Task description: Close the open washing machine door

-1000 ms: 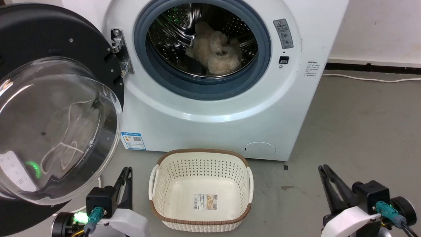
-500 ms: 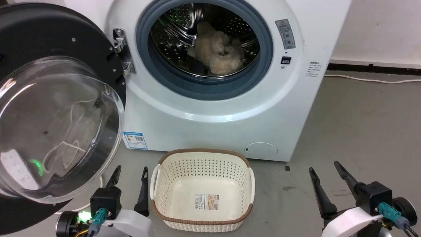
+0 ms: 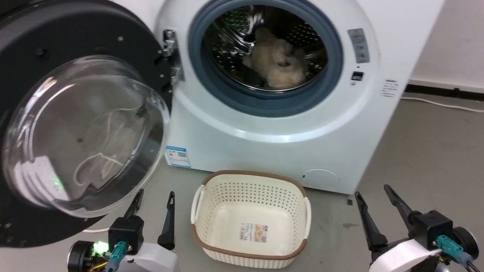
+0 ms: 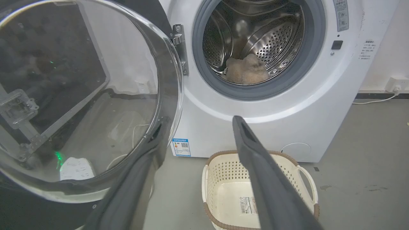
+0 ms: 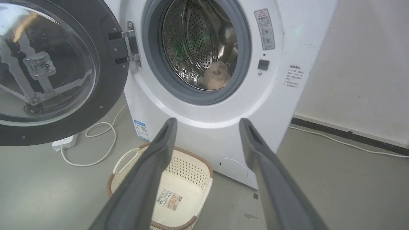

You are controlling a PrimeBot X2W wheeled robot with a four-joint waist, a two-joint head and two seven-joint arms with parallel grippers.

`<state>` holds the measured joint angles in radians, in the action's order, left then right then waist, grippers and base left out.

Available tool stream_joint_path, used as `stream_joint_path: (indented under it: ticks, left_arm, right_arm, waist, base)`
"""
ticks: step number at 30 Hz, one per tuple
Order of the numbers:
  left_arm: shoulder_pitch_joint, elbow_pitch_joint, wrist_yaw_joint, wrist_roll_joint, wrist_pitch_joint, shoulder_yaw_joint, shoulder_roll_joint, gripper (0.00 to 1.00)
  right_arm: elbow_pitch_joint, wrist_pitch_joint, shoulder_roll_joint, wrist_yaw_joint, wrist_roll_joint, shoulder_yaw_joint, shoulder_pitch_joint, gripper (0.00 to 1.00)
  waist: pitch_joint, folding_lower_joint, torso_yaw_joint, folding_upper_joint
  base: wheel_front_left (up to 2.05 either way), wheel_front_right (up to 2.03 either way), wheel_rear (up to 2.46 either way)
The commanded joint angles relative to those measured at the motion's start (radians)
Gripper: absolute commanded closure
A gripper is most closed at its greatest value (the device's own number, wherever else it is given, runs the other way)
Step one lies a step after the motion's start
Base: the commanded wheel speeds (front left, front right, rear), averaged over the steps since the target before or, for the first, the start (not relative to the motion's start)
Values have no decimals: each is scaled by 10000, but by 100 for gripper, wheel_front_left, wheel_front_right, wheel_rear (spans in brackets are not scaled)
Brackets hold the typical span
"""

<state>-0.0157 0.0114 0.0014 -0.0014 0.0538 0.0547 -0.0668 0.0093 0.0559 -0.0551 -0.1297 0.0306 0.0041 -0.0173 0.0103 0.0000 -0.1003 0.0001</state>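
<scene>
The washing machine door (image 3: 83, 128) stands swung wide open to the left of the white washer (image 3: 264, 139), hung on a metal hinge (image 3: 171, 56) at the opening's left edge. Its broad rim is glossy black and round, and a clear glass bowl bulges out of it toward me, catching reflections.

The left hand (image 3: 156, 192) sits just under the bowl's lower edge, its 2 long dark fingers apart and pointing up at the door. From its wrist camera 1 finger overlaps the bowl's lower rim, and I cannot tell whether it touches. The right hand (image 3: 371, 190) is well apart from the door, low on the far side, with its fingers spread too and nothing between them.

Between the 2 hands a cream perforated plastic basket (image 3: 251, 173) with a brown woven-look rim sits on the grey floor (image 3: 427, 151), just in front of the washer. Behind it, a grey rubber ring (image 3: 264, 105) frames the perforated steel drum (image 3: 230, 41), where a fluffy beige bundle (image 3: 276, 64) lies. A white cord (image 5: 105, 140) loops across the floor below the door.
</scene>
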Motion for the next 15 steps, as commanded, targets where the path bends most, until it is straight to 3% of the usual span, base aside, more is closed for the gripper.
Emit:
stream_joint_path:
  ticks: [1,15]
  left_arm:
    - [-7,5,119,20,141,62,-101,0]
    - [-354,-424,599,50,434,249,-137,0]
  right_arm:
    - [32,129,4,-3,107,92,-161,0]
    - [434,420,-265,-4,350,925,321,0]
  waist:
    - [-7,0,-289,-1]
    - [-146,0,-968,-1]
  base:
    - [0,0,0]
    - [-8,-8,-8]
